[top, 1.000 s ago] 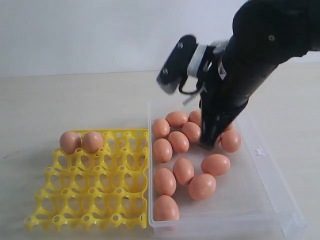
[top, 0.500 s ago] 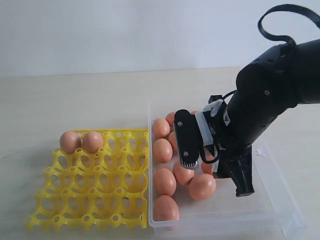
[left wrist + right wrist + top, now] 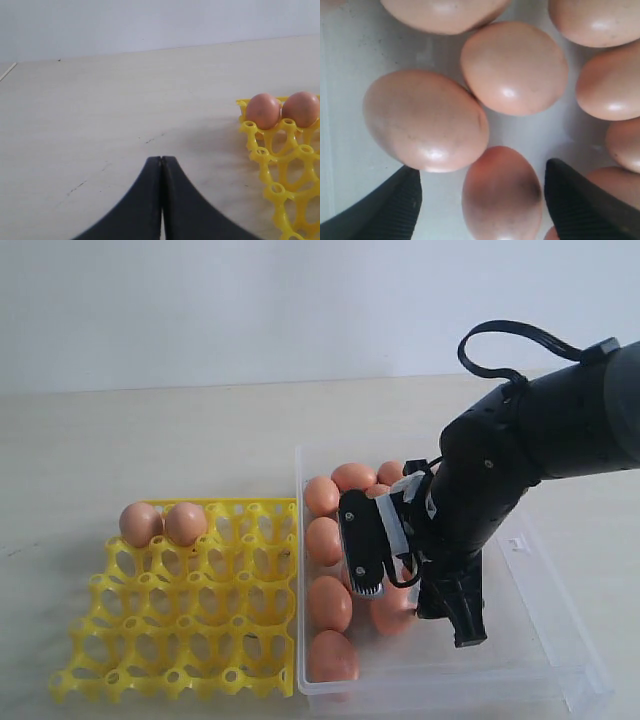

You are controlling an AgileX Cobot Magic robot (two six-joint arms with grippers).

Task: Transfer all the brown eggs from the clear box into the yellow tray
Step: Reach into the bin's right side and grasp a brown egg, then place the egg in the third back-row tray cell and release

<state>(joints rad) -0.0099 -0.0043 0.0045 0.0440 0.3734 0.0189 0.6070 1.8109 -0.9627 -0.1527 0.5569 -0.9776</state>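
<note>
The yellow tray (image 3: 170, 610) lies on the left and holds two brown eggs (image 3: 140, 524) (image 3: 185, 523) in its back row. Several more brown eggs (image 3: 329, 603) lie loose in the clear box (image 3: 560, 645) on the right. My right gripper (image 3: 410, 590) is down inside the box, open. In the right wrist view one egg (image 3: 502, 192) lies between its spread fingers (image 3: 395, 205), apart from both pads. My left gripper (image 3: 161, 160) is shut on nothing over bare table, and the tray (image 3: 280, 165) with its two eggs (image 3: 263, 111) is off to its side.
The box has low transparent walls and a small latch tab (image 3: 516, 543) on its right side. The right arm hides part of the eggs at the back of the box. A pale wall stands behind the light table (image 3: 150, 440).
My right gripper has opened wide and dropped from above the back of the box down among the eggs nearer the front. The tray, its eggs and the left gripper have stayed put.
</note>
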